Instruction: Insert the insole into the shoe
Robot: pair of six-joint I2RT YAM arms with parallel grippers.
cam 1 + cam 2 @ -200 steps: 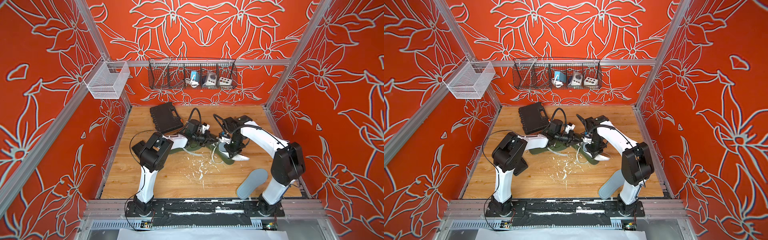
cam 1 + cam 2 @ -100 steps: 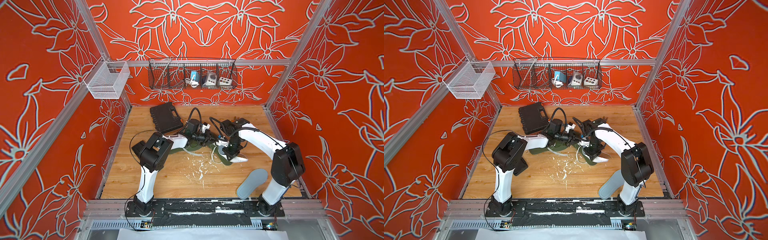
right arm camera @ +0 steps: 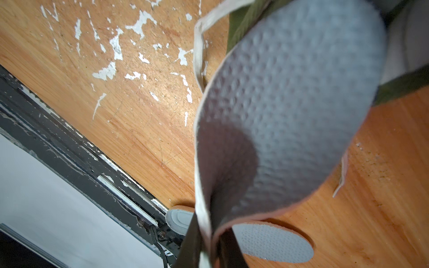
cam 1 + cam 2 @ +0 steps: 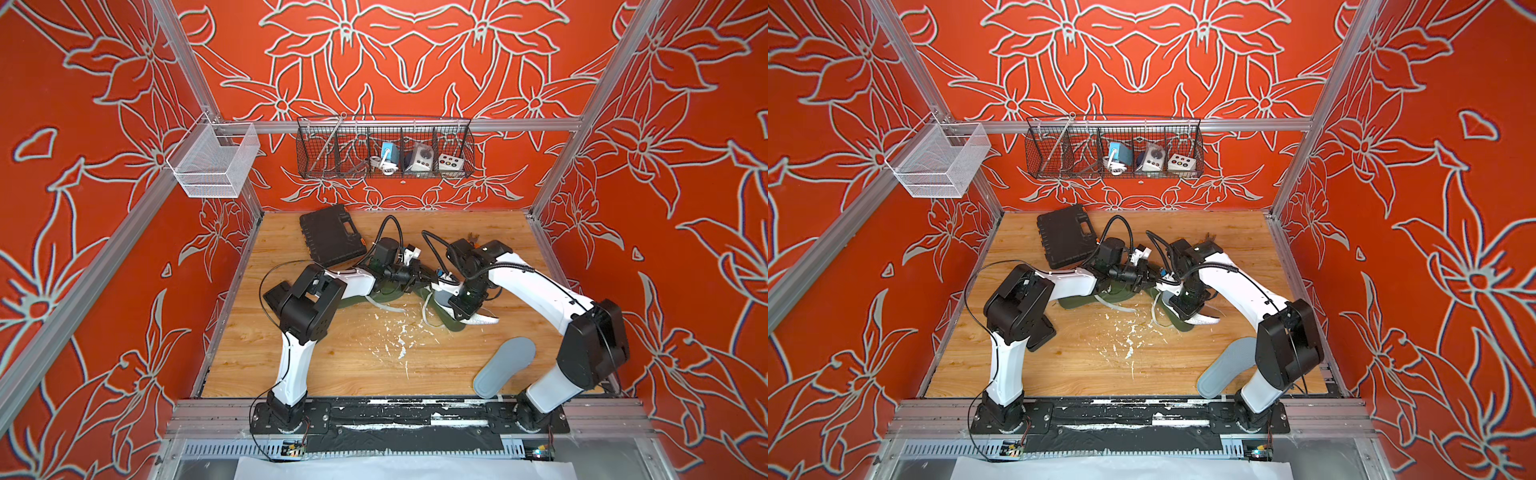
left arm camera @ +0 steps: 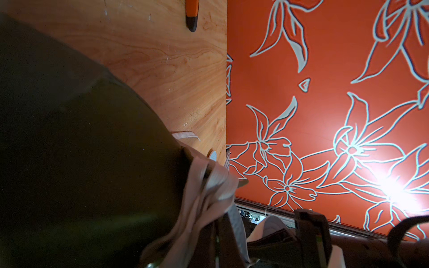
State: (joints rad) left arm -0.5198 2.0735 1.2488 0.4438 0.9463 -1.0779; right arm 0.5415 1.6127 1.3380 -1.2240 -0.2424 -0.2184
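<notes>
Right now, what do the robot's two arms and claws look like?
The left arm and right arm match: white shells on the links, bulky black housings at the joints, black bases. Black cables loop over the wrists. The left claw and right claw are black; finger detail is too small to tell.

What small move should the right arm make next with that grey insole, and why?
Probably slide the insole deeper into the shoe: the right gripper pinches its bowed end outside the opening, while the left gripper holds the laces.
</notes>
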